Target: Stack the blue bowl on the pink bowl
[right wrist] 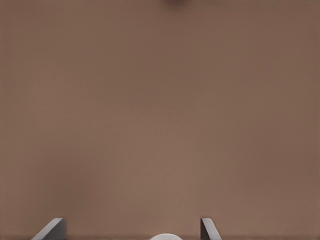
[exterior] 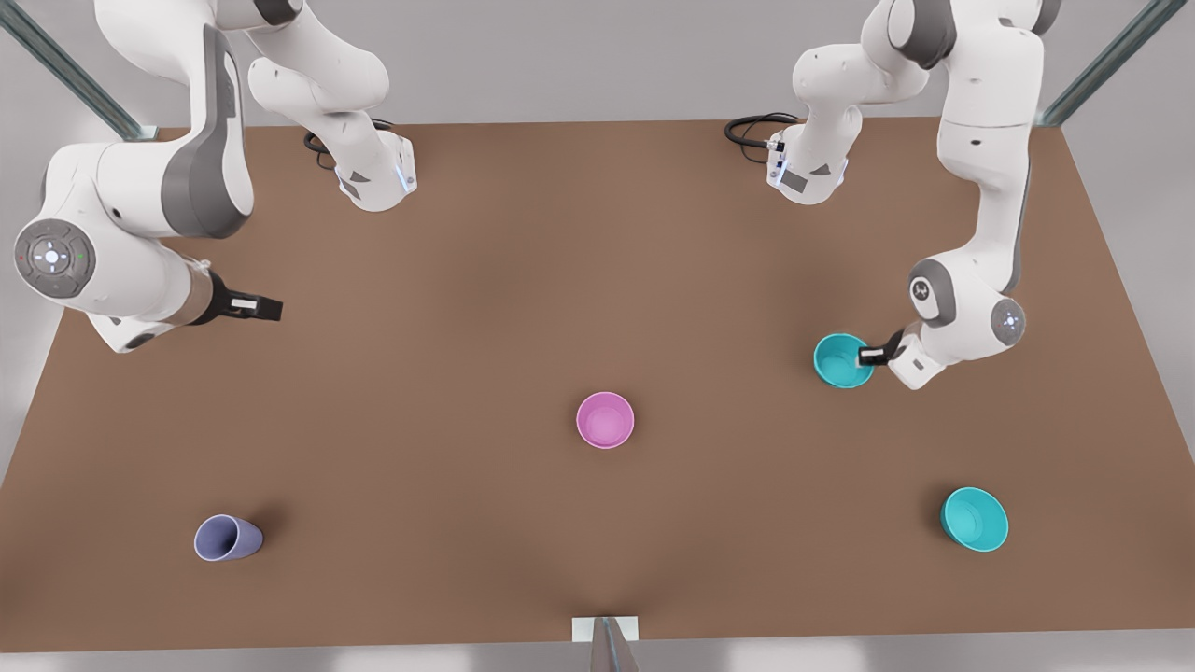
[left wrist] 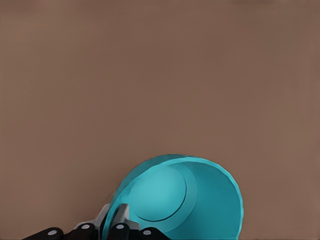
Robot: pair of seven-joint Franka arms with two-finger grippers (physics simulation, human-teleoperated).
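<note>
Writing: none readable on bowls, cup or arms; only small grey triangle marks and blue lights on the arm bases.

Left gripper (exterior: pixel 866 356) sits at the front view's right, fingers pinched on the rim of the blue bowl (exterior: pixel 841 360), one finger inside, one outside. In left wrist view the blue bowl (left wrist: pixel 186 199) is tilted toward the cam, its lower edge cut off by the frame, and the fingers (left wrist: pixel 119 220) are only partly seen. Can't tell whether the bowl is lifted off the table (exterior: pixel 523 280) or resting on it.

Pink bowl (exterior: pixel 605 420) stands upright near table centre, well apart from the blue one.

Right gripper (exterior: pixel 254 306) hangs over bare table at the front view's left, waiting; right wrist view shows its fingertips (right wrist: pixel 49 231) spread wide, nothing between, mostly cut off.

Brighter teal bowl (exterior: pixel 974 519) at front-right, lavender cup (exterior: pixel 227 539) at front-left, upright.
</note>
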